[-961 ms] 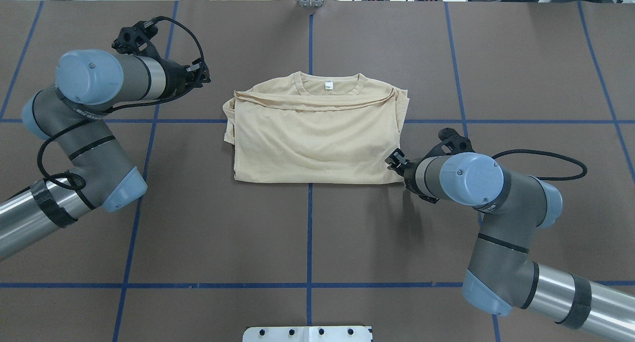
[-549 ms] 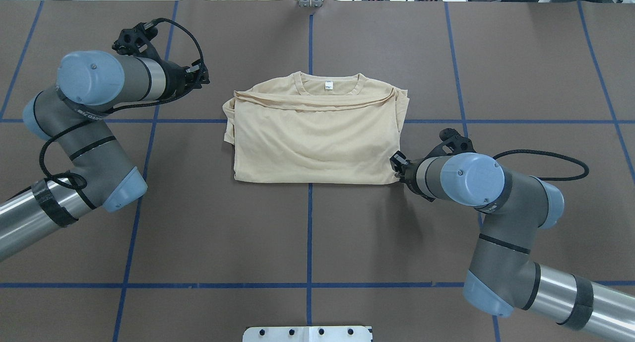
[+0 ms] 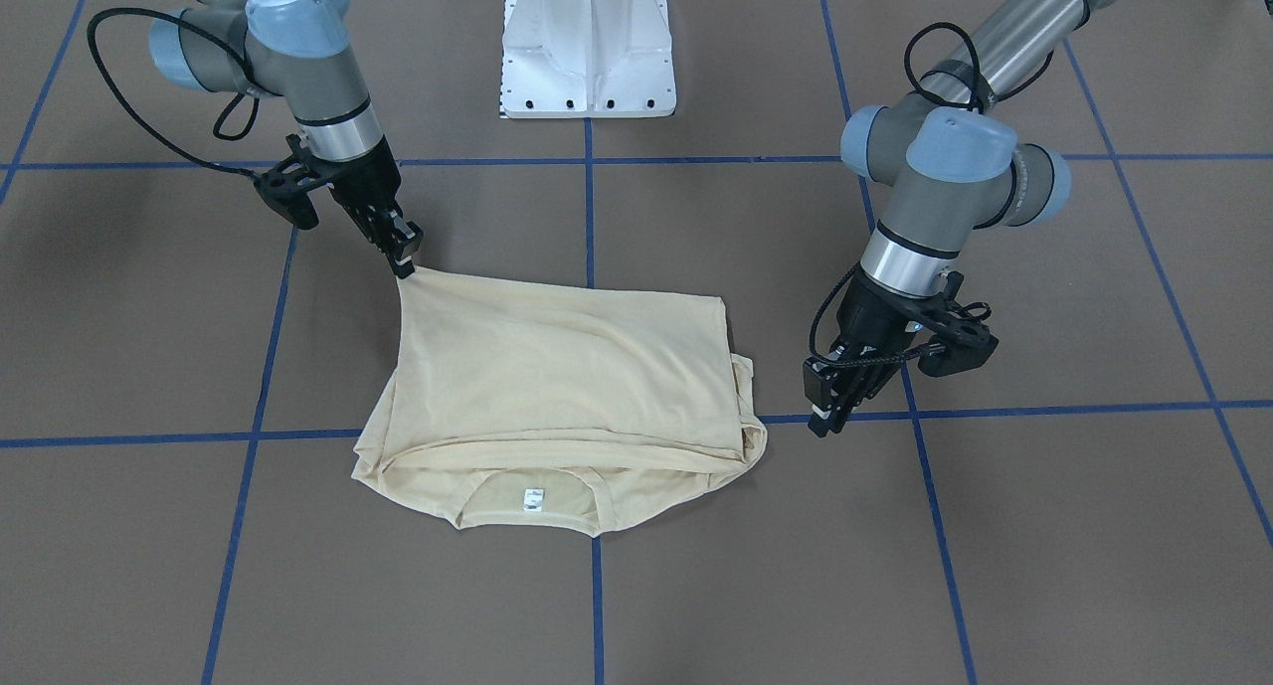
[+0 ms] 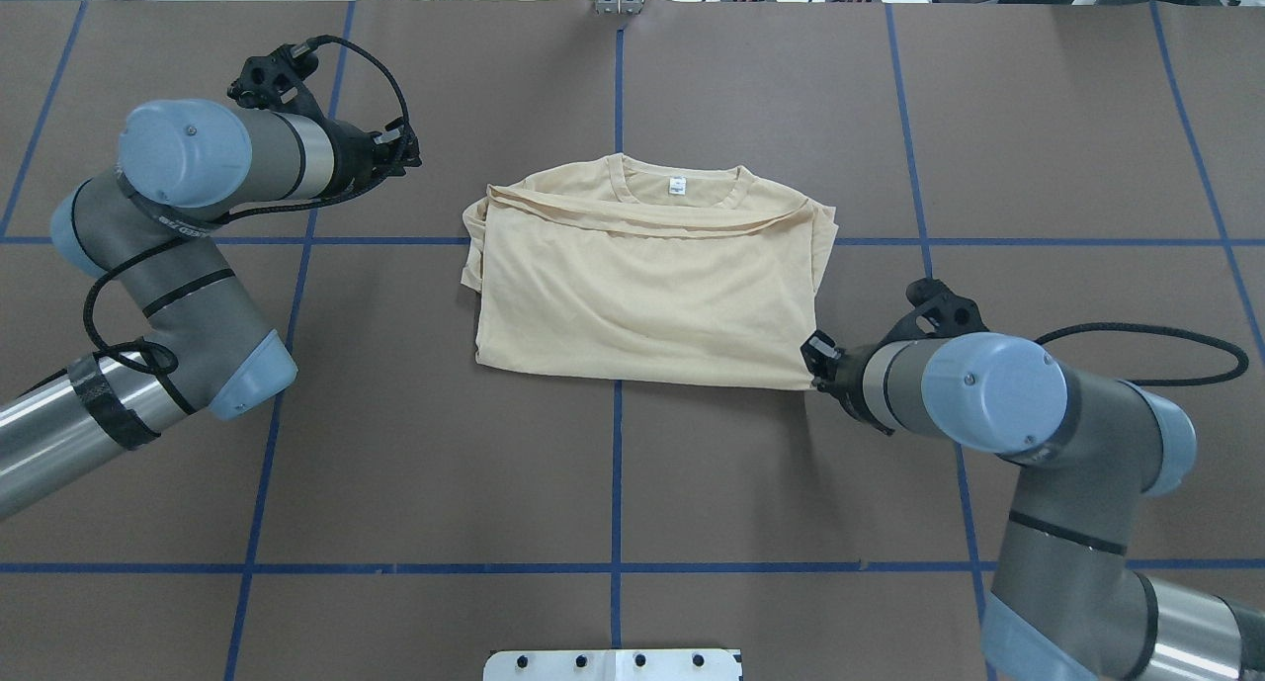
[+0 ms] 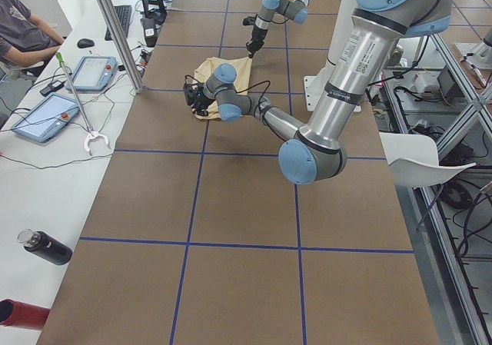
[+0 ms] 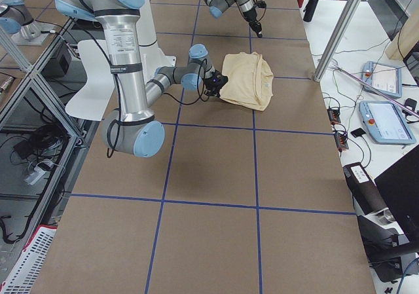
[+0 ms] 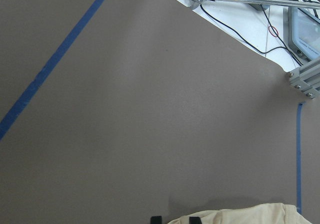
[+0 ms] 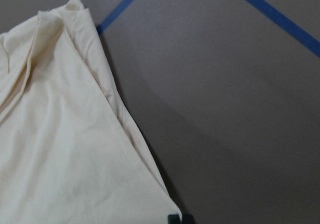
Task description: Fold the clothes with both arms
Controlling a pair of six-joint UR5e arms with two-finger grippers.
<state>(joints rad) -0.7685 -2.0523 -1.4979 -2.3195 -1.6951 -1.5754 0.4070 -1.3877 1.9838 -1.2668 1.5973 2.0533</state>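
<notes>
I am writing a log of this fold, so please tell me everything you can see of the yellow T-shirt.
The T-shirt is pale yellow, of soft thin fabric, folded to a rough rectangle with light wrinkles, and it lies on the brown table. Its ribbed collar, with a small white tag, lies at the far edge. No print shows. The right gripper pinches its near right corner; the left gripper is apart from it.

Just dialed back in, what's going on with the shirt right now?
The yellow T-shirt lies folded into a rough rectangle on the table, collar away from the robot. The right gripper is shut on the shirt's near corner on its side, tugging it to a point. The left gripper hangs off the opposite side near the collar end, clear of the cloth, holding nothing.
</notes>
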